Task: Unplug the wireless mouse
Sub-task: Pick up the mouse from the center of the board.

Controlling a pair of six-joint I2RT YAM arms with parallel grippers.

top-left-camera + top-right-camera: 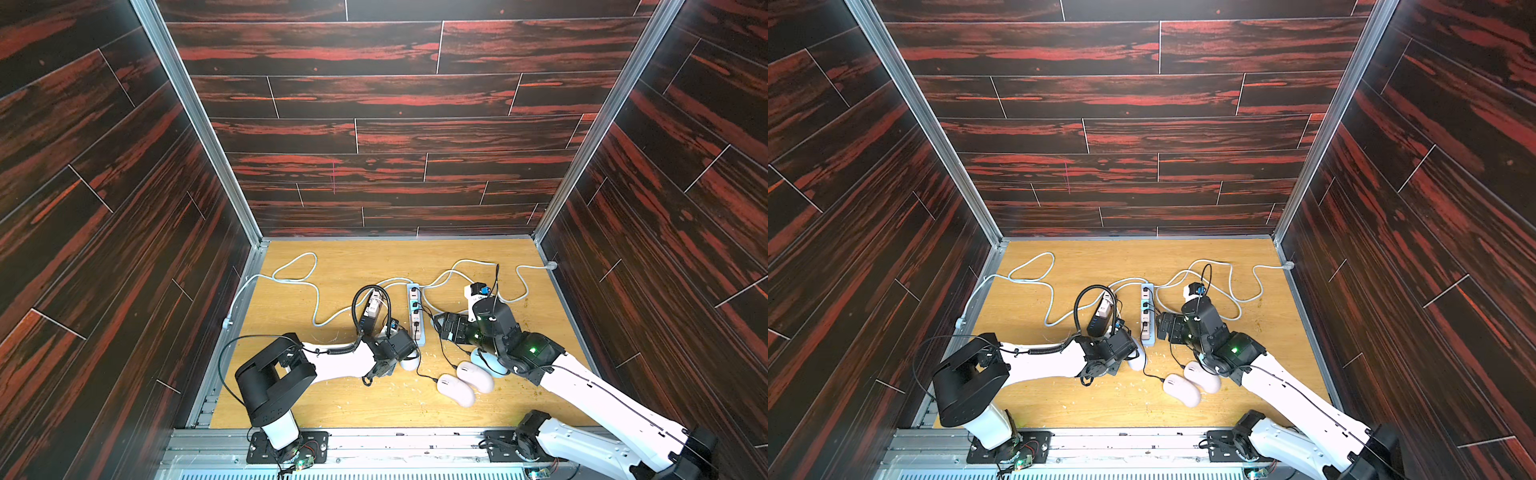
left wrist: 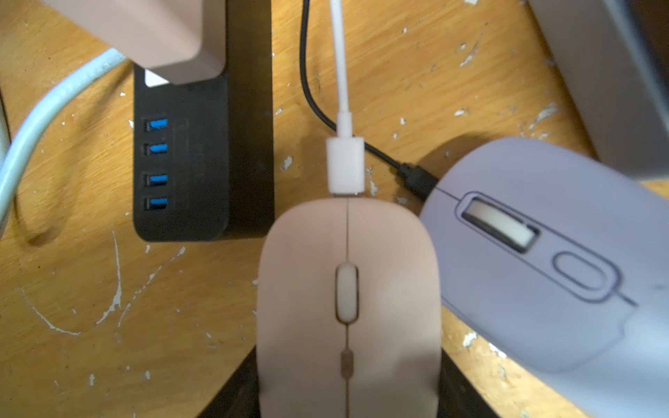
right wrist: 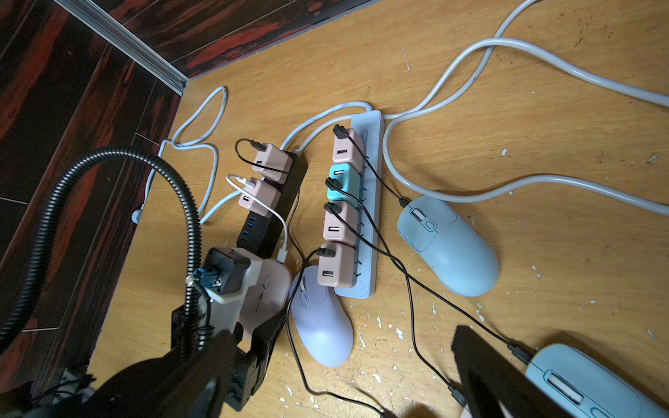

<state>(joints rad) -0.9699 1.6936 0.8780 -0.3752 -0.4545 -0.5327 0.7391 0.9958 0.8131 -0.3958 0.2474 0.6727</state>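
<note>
Your left pincer (image 2: pixel 349 363) straddled the pink wireless mouse (image 2: pixel 347 289) on the surface (image 2: pixel 90 289), fingers at its sides (whether they pressed it, I could not tell). The white plug (image 2: pixel 345 166) sat in the mouse's nose. Your right pincer (image 1: pixel 444 328) hung open and empty near the pale power strip (image 1: pixel 417 338).

No legible text, brand, number or sign shows in any view. The black USB hub (image 2: pixel 188 170) carries a faint embossed marking beside its blue ports (image 2: pixel 158 163), too blurred for you to read.
</note>
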